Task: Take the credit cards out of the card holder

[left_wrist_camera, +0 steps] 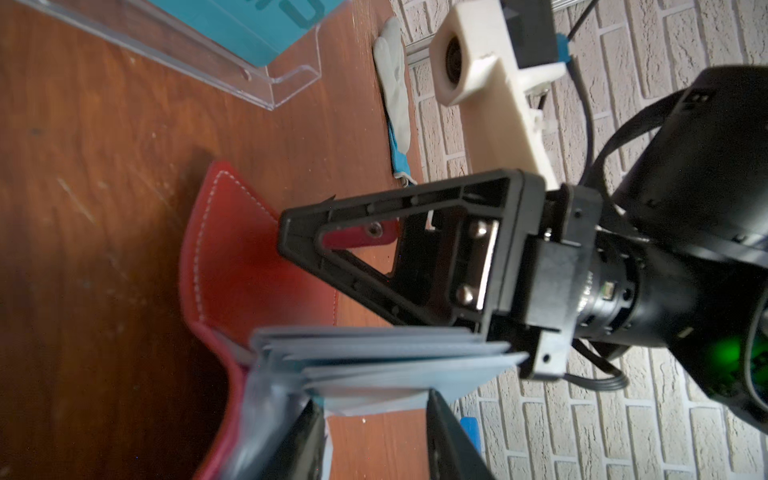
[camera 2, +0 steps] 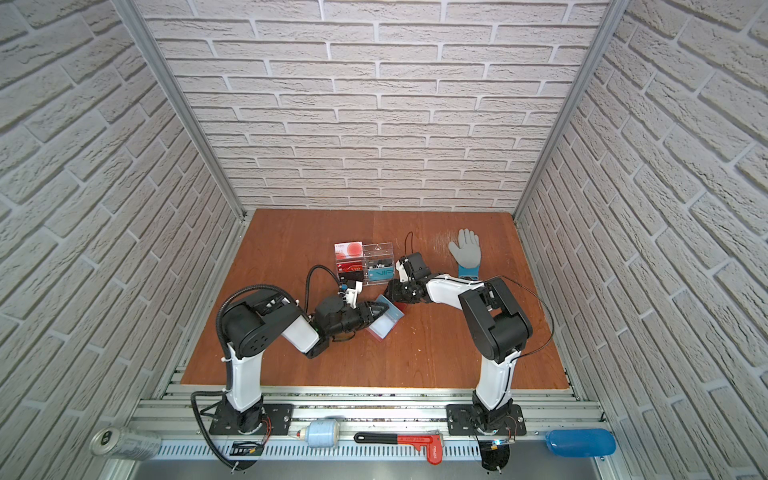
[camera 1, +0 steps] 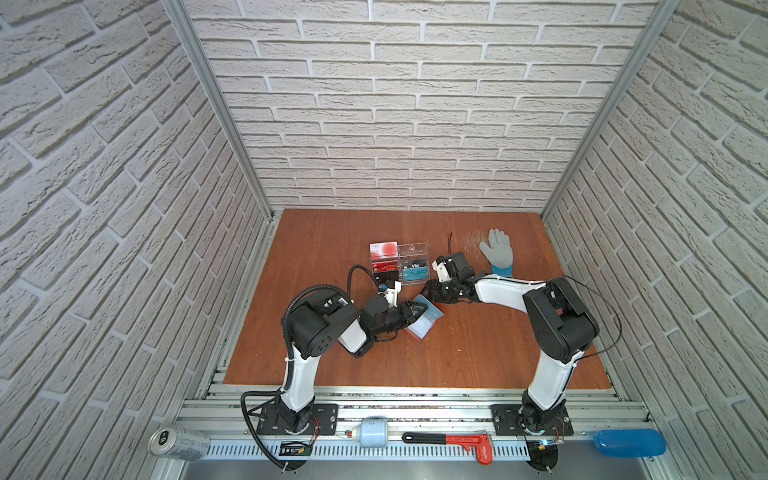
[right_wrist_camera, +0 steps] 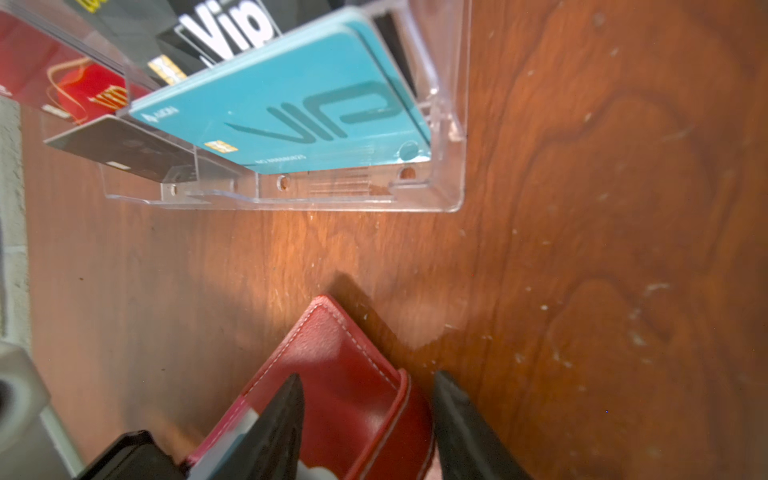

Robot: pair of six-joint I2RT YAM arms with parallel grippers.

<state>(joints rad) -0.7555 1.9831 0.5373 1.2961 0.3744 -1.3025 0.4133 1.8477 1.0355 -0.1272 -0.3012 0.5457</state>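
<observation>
Low in frame, my left gripper (left_wrist_camera: 372, 397) clamps the card holder (left_wrist_camera: 232, 257) by its pale blue stack, credit cards (left_wrist_camera: 374, 347) layered inside; at centre my right gripper (right_wrist_camera: 369, 376) straddles its red flap, jaws apart. I'd pin that flap and slide cards straight out, short of the acrylic stand (right_wrist_camera: 451, 104) above

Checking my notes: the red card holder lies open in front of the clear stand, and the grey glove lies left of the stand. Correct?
Only the side is wrong: the grey glove lies right of the clear stand, as both top views show. The red card holder does lie open in front of it.
</observation>
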